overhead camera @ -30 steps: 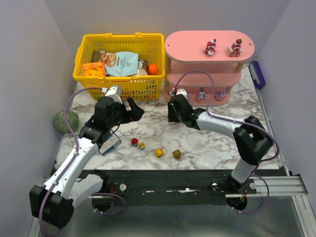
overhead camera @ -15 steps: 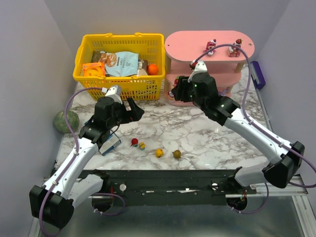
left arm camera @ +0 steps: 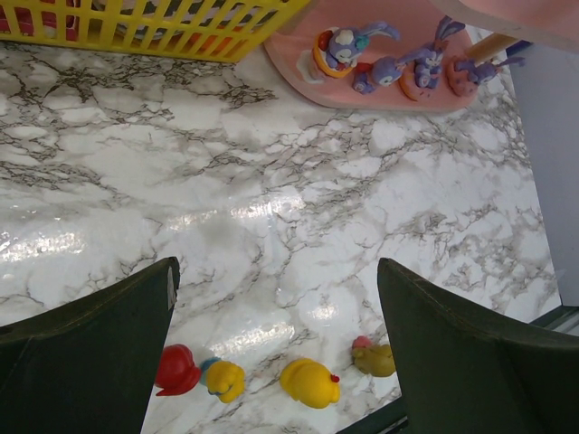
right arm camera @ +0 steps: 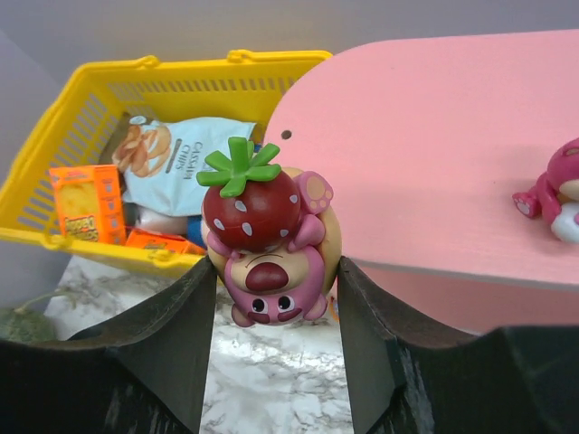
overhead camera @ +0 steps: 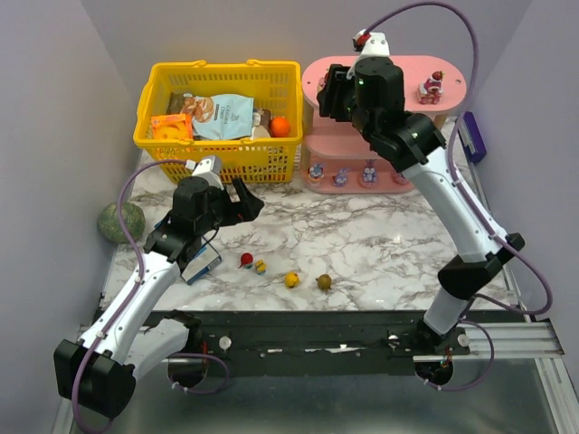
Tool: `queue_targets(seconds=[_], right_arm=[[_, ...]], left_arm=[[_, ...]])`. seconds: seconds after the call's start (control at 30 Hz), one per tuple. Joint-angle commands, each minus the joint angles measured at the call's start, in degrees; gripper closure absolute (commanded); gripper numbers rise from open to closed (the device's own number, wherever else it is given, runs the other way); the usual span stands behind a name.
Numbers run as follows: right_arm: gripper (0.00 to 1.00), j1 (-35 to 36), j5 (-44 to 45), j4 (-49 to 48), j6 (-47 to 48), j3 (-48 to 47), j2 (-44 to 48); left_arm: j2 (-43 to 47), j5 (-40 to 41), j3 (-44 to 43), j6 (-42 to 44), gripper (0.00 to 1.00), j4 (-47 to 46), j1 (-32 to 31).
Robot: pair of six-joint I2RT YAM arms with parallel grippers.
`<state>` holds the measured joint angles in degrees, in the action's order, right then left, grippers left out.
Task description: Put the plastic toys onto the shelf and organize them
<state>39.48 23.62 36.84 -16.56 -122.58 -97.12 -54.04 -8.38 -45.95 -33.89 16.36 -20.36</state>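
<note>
"What's the right gripper (right arm camera: 276,271) doing up there?"

"It's clutching a pink strawberry-topped figurine (right arm camera: 267,240) upside down, hanging at the left end of the top board of the shelf (right arm camera: 434,136), next to the yellow basket (overhead camera: 217,107)."

"And the left gripper (left arm camera: 279,271)?"

"Its jaws are gaping wide with nothing in them, hovering over the marble table (left arm camera: 271,154). Four small round toys (overhead camera: 291,279) are lying near the front edge, and purple bunnies (left arm camera: 380,68) are sitting on the bottom tier. Pale lilac walls (overhead camera: 54,108) are closing in on three sides."
</note>
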Motion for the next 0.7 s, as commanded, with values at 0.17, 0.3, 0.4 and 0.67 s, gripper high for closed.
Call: queue_targets(seconds=[0.17,0.3,0.4,0.67], right_arm=[[0.94,-2.7,2.5,7.9,0.5,-11.4,-8.3],[0.94,-3.4,3.5,8.1,-0.1,-12.5,-9.5],[0.94,-3.6,3.7,8.4,-0.7,-12.6,-10.4],[0.93,-3.6,4.9,10.1,-1.3,-15.1,-14.1]], left_arm=[[0.9,-0.3,-0.4,0.0,0.01,-0.3,0.2],[0.8,-0.3,-0.1,0.0,0.01,-0.1,0.2],[0.8,-0.2,0.0,0.1,0.01,-0.2,0.2],[0.7,-0.3,0.2,0.1,0.01,-0.3,0.2]])
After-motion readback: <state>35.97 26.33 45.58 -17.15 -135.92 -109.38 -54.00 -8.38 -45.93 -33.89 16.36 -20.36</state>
